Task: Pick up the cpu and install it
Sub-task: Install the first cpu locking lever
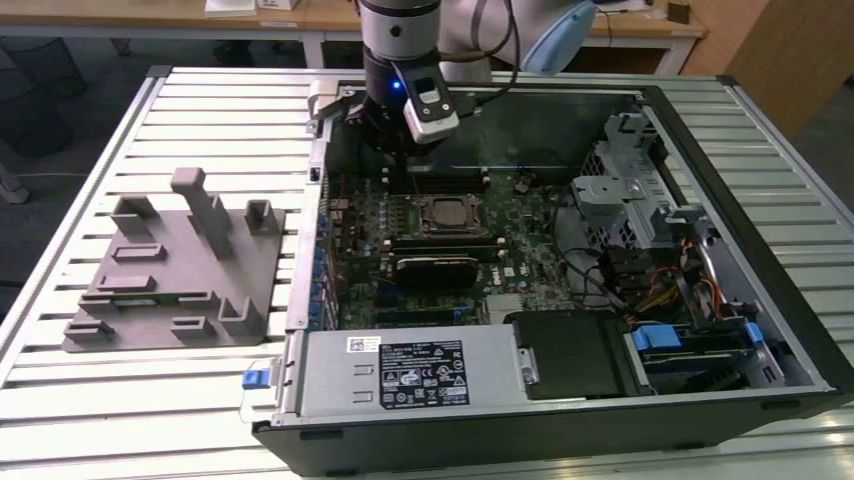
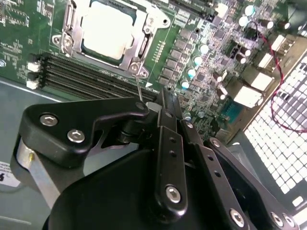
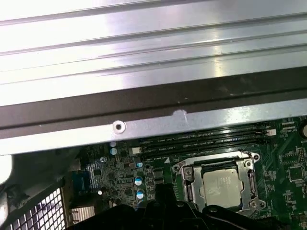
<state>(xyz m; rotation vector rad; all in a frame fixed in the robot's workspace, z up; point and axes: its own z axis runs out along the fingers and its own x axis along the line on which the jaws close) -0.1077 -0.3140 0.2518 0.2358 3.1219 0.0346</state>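
The cpu (image 1: 445,212) lies flat in the metal-rimmed socket frame (image 1: 416,216) on the green motherboard (image 1: 514,270), inside the open computer case. Both wrist views show its pale silver top (image 2: 108,28) (image 3: 223,188) with the frame around it. A thin metal lever (image 2: 139,86) stands up at one corner of the frame. My gripper (image 1: 396,160) hangs over the back part of the board, above and behind the socket, beside the memory slots (image 2: 91,79). Its black fingers meet at the tip (image 2: 163,98), shut, with nothing between them. The gripper holds nothing.
A grey plastic tray with upright blocks (image 1: 174,260) lies on the slatted table at the exterior view's left. Inside the case are a power supply (image 1: 400,375), a drive cage (image 1: 627,190) and cables (image 1: 641,290). The case wall (image 3: 153,120) runs close behind the gripper.
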